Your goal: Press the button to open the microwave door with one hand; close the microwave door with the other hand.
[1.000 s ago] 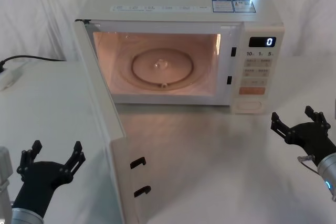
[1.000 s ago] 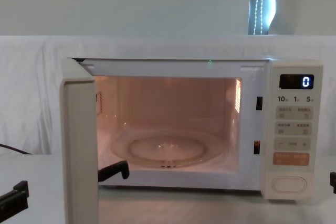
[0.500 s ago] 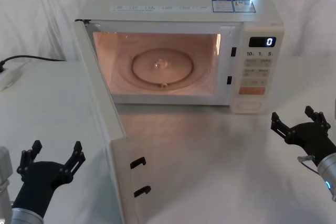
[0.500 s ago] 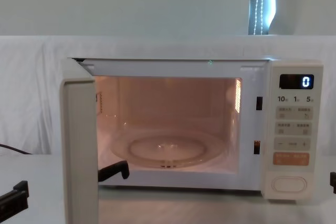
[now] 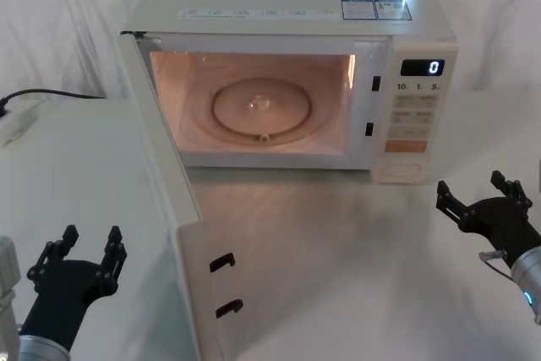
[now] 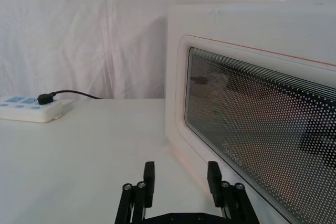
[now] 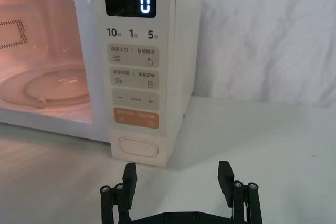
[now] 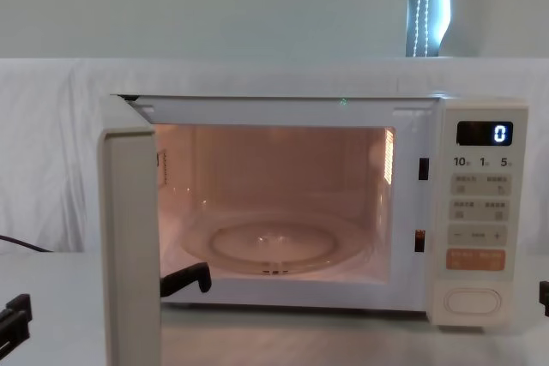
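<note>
Microwave door (image 5: 165,209) wide open, left hand (image 5: 87,247) beside it

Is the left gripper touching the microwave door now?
Apart. In the head view the left gripper sits left of the open door, with bare table between its fingers and the door's outer face.

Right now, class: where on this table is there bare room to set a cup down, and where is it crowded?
Bare tabletop lies between the swung-open microwave door and the right pincer, in front of the microwave. More lies between the door and the power strip. The near-left corner is crowded: the left pincer sits beside the door's outer face.
</note>
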You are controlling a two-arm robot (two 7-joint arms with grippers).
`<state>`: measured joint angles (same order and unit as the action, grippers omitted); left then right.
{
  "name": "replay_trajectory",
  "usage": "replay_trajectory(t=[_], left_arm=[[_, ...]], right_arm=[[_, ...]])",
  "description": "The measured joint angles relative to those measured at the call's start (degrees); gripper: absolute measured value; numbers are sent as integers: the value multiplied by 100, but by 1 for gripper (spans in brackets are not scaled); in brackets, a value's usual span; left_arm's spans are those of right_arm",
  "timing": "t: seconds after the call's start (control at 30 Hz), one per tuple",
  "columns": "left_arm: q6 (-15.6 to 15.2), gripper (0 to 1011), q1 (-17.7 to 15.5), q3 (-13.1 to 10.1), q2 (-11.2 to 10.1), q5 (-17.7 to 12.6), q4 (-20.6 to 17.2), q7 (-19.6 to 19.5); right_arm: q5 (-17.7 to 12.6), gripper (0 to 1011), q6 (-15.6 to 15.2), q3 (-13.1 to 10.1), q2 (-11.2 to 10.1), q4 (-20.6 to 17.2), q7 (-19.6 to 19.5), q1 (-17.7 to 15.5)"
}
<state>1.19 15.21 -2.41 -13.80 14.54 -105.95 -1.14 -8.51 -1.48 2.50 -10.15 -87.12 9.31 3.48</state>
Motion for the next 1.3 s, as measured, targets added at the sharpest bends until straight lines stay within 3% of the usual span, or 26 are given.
replay_trajectory(t=[0.67,0.9,1.1,1.3], left_arm=[[0,18,0,11,11,-5,0,-15],[-5,0,51,141,26,41,-100,-235],[-226,0,148,385,-73,383,-364,-648],[-578,0,190,674,-284,957,-615,-1044]], right_arm=[[0,1002,0,0,0,0,0,0],[0,1002,0,0,0,0,0,0],[0,1002,0,0,0,0,0,0],[0,1002,0,0,0,0,0,0]])
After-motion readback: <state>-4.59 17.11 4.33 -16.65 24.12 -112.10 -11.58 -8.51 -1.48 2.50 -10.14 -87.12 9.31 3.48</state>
